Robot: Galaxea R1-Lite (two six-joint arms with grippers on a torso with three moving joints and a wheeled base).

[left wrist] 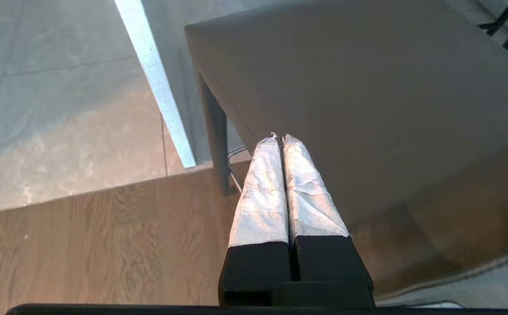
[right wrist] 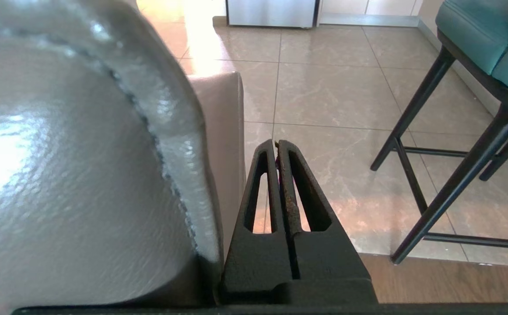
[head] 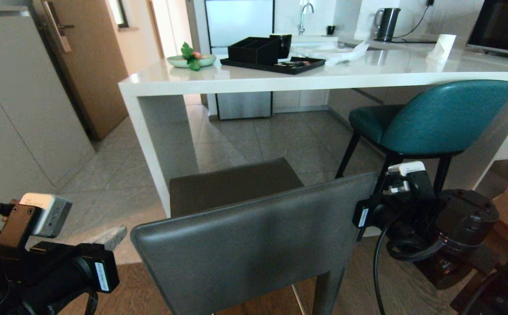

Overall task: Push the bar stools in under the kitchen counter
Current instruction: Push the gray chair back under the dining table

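Grey stool (head: 254, 236) sits bottom centre of my head view, its back toward me, seat pointing at the desk (head: 245, 78). The seat's front edge is near the white panel leg (head: 157, 131), and most of the stool is out from under the slab.

Left tool (head: 111, 238), bottom left of the head view: clenched, holding nothing. Its taped fingers (left wrist: 280, 192) are pressed together in the left wrist view, tips pointing at the stool's left side. I can't tell whether they touch it.

On the desk top from the left: a green dish (head: 191, 60), a black tray (head: 273, 64) with a black organiser box (head: 256, 49) on it, crumpled white paper (head: 345, 54), and a kettle (head: 387, 24) at the back.

Right tool (right wrist: 278, 146), at the stool back's right edge, lower right of centre in the head view: clenched, gripping nothing. In the right wrist view its black fingers (right wrist: 258, 205) are shut tight just beside the edge of the grey backrest (right wrist: 83, 153).

Teal stool (head: 433, 118) is at right, seat partly under the slab, back sticking out toward me. Its black legs (right wrist: 415, 105) stand on the tiled floor (head: 254, 140).
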